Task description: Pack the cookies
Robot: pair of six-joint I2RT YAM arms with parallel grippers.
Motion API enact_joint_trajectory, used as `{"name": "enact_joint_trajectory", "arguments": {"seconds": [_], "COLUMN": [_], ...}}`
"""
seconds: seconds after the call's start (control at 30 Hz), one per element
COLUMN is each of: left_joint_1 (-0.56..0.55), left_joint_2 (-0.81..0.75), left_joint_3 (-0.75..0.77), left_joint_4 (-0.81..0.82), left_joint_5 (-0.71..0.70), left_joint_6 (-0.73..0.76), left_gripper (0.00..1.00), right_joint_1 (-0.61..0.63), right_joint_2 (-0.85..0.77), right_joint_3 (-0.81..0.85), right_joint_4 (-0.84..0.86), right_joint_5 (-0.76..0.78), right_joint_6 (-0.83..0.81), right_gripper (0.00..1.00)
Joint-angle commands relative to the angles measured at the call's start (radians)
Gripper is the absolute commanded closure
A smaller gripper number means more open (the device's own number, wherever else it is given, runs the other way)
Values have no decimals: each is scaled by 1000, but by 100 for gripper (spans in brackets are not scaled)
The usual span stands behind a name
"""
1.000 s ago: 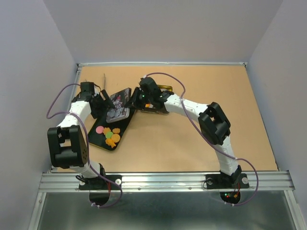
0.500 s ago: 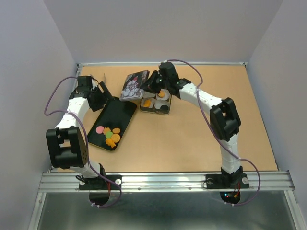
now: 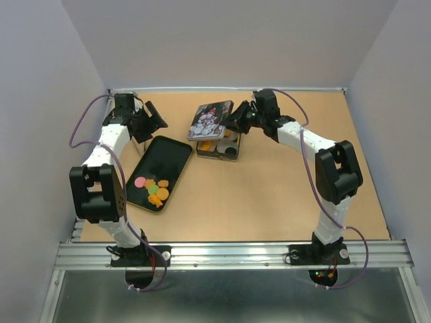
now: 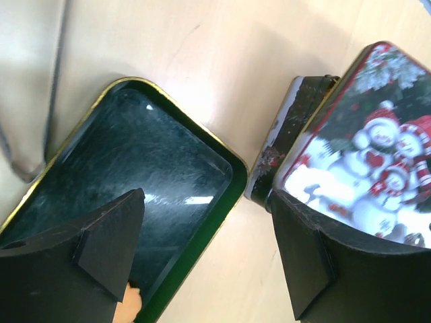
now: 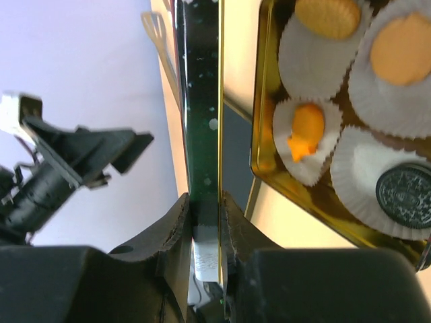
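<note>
From above: cookies [image 3: 152,189] sit at the near end of the black tray [image 3: 168,158] on the counter [image 3: 269,202], and a snowman lid [image 3: 210,121] partly hides the tin [image 3: 227,153]. Left wrist: left jaws spread wide above the tray. Right wrist: right jaws pinch the lid's edge, paper cups [image 5: 316,60] just beside.

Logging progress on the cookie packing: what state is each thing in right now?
snowman lid: off the tin, clamped at its edge
tin: open, filled paper cups inside
black tray: lying flat, loose cookies at near end
left gripper: open, empty
right gripper: shut on snowman lid
</note>
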Motion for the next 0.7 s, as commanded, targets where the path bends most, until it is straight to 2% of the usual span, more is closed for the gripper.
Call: {"name": "enact_joint_trajectory", "arguments": {"seconds": [0.0, 0.3, 0.67], "left_joint_1": [-33, -102, -205], "left_joint_2": [31, 175, 314], "left_joint_3": [85, 182, 265], "left_joint_4": [18, 61, 92], "left_joint_5": [21, 76, 103], "left_joint_6": [-13, -19, -48], "left_gripper": [14, 14, 14], "right_joint_1": [0, -63, -106], "right_joint_2": [-34, -73, -56], "right_joint_3": [-53, -184, -259], "right_joint_4": [141, 216, 314], "right_joint_5": [-101, -162, -225], "right_joint_6": [22, 44, 68], "right_gripper": [100, 99, 100]}}
